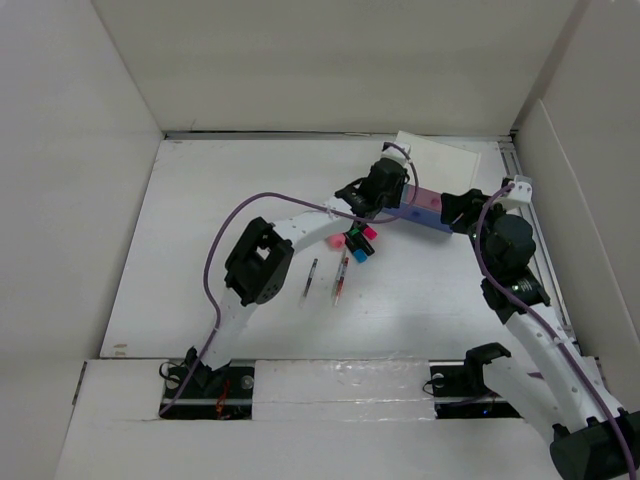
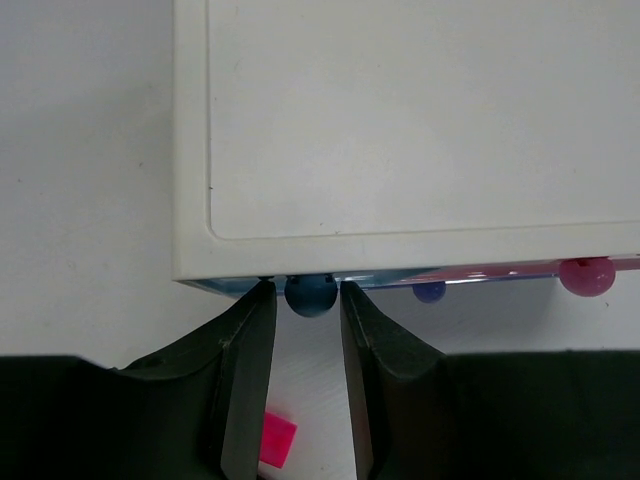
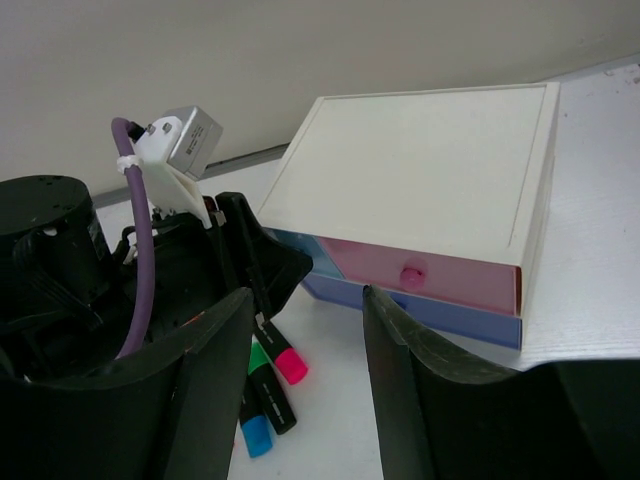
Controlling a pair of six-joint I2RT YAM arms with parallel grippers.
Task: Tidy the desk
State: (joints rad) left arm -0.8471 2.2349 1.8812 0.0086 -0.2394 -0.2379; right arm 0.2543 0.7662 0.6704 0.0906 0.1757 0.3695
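Observation:
On the white desk (image 1: 200, 250) a small white drawer box (image 1: 438, 165) stands at the back right. Its pink drawer (image 3: 430, 270) is in, and the bluish drawer (image 3: 420, 312) below juts out slightly. My left gripper (image 1: 396, 204) is at the left end of the box's front. Its fingertips flank a dark blue knob (image 2: 311, 294) with thin gaps showing, so the gripper (image 2: 306, 290) is open around it. My right gripper (image 1: 456, 212) hovers at the front's right end. In its wrist view it (image 3: 306, 293) is partly open and empty.
Highlighters with pink, green and blue caps (image 1: 357, 242) lie just in front of the box. Three thin pens (image 1: 309, 279) (image 1: 340, 280) lie nearer mid-desk. White panels wall the desk on the left, back and right.

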